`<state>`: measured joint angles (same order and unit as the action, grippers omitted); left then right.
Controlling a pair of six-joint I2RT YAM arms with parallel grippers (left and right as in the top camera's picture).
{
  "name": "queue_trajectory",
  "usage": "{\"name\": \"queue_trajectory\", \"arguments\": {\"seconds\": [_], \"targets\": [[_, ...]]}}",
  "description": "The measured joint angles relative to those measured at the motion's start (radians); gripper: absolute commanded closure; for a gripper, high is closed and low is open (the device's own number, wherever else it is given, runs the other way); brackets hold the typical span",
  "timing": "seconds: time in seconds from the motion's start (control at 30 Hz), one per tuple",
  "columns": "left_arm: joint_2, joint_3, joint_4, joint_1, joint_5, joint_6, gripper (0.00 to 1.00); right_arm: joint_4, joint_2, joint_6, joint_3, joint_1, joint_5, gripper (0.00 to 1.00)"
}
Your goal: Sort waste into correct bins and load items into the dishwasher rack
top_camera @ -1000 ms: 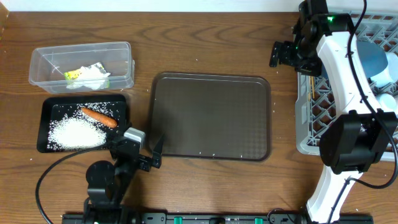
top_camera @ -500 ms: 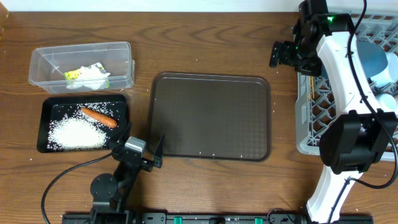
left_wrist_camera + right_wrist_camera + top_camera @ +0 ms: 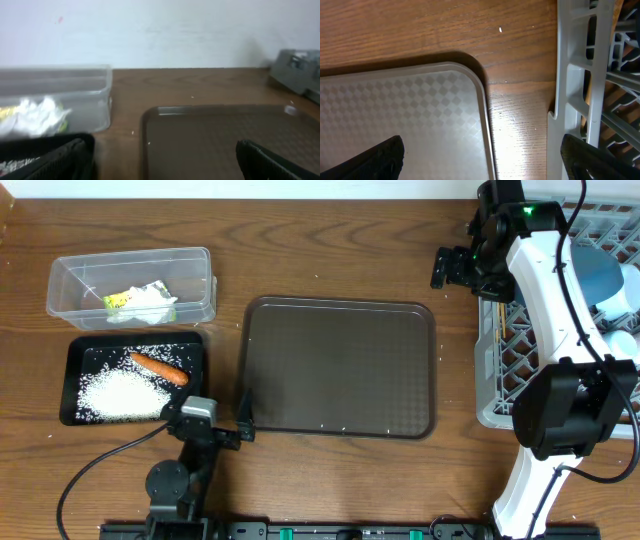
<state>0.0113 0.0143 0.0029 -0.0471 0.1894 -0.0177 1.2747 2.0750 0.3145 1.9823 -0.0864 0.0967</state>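
Brown wooden table (image 3: 330, 240), white wall (image 3: 160, 30)

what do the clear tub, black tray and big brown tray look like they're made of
The clear tub looks like glossy transparent plastic: the wrapper shows through its walls. The black tray seems thin matte plastic, possibly coated metal; the look leaves it open. The brown tray looks like moulded plastic, with a fine checkered texture and a soft sheen.

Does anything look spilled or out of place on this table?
Only small things: a few white specks, likely rice grains, lie on the brown rectangular serving tray near its front edge, and a few on the wooden table near the grey plastic rack.
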Motion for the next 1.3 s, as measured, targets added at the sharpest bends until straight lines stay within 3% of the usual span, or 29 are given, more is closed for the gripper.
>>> {"name": "queue_trajectory", "arguments": {"seconds": [0.17,0.33,1.3], "targets": [[0.0,0.005,-0.028,0.0,-0.097,-0.142,0.02,0.0,0.0,0.0,0.0,-0.002,0.0,0.01],[0.0,0.002,0.002,0.001,-0.137,-0.196,0.02,0.0,0.0,0.0,0.0,-0.002,0.0,0.01],[-0.001,0.001,-0.026,0.027,-0.155,-0.138,0.02,0.0,0.0,0.0,0.0,-0.003,0.0,0.01]]}}
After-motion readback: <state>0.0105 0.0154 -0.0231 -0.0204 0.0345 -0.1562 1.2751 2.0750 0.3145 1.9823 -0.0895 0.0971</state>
